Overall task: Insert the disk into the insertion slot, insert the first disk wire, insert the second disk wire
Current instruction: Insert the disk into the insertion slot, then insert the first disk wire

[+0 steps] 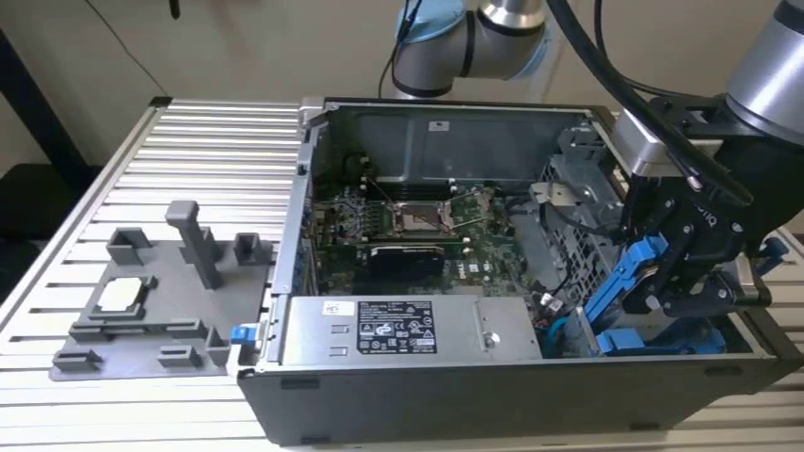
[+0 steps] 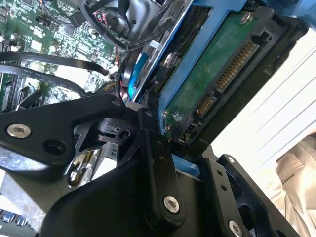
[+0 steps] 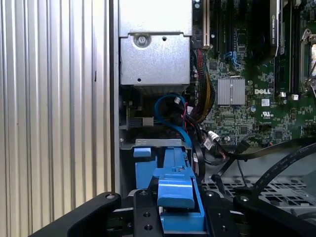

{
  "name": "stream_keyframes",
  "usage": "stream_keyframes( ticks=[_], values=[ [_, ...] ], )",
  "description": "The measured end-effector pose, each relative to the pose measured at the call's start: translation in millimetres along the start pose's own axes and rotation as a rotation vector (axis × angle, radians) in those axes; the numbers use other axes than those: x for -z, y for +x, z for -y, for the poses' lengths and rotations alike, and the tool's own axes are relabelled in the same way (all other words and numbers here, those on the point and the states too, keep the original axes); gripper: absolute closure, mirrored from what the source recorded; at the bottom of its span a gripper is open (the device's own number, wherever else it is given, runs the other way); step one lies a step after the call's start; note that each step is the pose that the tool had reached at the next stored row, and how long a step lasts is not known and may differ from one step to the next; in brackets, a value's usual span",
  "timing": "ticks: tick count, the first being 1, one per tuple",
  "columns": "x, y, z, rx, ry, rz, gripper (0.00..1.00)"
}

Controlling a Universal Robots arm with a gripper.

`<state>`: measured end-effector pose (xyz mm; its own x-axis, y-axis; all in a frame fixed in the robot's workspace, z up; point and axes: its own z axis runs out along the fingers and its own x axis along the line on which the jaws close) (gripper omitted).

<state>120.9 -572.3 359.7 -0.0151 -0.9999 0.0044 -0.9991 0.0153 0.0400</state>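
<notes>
Starting at the exterior view's left, what did I have?

You had a grey fixture (image 1: 157,301) lying on the slatted worktop (image 1: 214,141), just beside the open computer case (image 1: 377,395). Inside the case, your labelled power supply (image 1: 395,330) sat along the near wall, with the motherboard (image 1: 415,217) behind it.

And at the right end?

Your gripper (image 1: 684,273) was clamped on the disk (image 1: 628,278), holding it steeply tilted over the case's right end. A second blue carrier (image 1: 660,341) lay low in the case beneath it. In the second wrist view you saw the disk's green circuit board (image 2: 217,74) and its connectors, with a black finger (image 2: 158,163) against the disk's edge. In the first wrist view the disk's blue frame (image 3: 175,195) sat between the two fingers (image 3: 216,217).
</notes>
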Motion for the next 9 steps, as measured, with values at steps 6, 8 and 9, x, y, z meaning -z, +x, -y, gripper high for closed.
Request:
stream_keyframes(
  ticks=[6,8,9],
  values=[
    [0.0,0.0,-0.1,0.0,0.0,-0.0002,0.53],
    [0.2,0.0,-0.1,0.0,0.0,-0.0001,0.53],
    [1.0,-0.2,-0.1,0.0,0.0,-0.0008,0.53]
  ],
)
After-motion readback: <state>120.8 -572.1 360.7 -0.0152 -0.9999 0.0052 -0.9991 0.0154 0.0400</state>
